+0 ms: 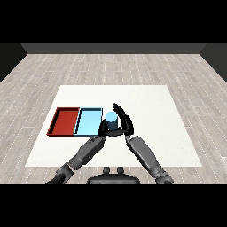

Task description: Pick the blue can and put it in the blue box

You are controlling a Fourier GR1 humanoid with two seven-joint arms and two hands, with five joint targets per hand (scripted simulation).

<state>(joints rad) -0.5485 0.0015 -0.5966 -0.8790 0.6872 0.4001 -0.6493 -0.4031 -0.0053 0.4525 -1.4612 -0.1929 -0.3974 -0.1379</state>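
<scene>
Head view: the blue can [111, 119] stands upright just beside the right edge of the light blue tray [88, 122], over the white surface [150, 115]. The right hand [124, 121] curls round the can from its right side. The left hand [103, 129] sits against the can's lower left, and whether its fingers are spread or curled cannot be told. The red tray [65, 121] touches the light blue tray's left side.

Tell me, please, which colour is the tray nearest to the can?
Light blue. The tray beside the can shows best in the head view.
</scene>
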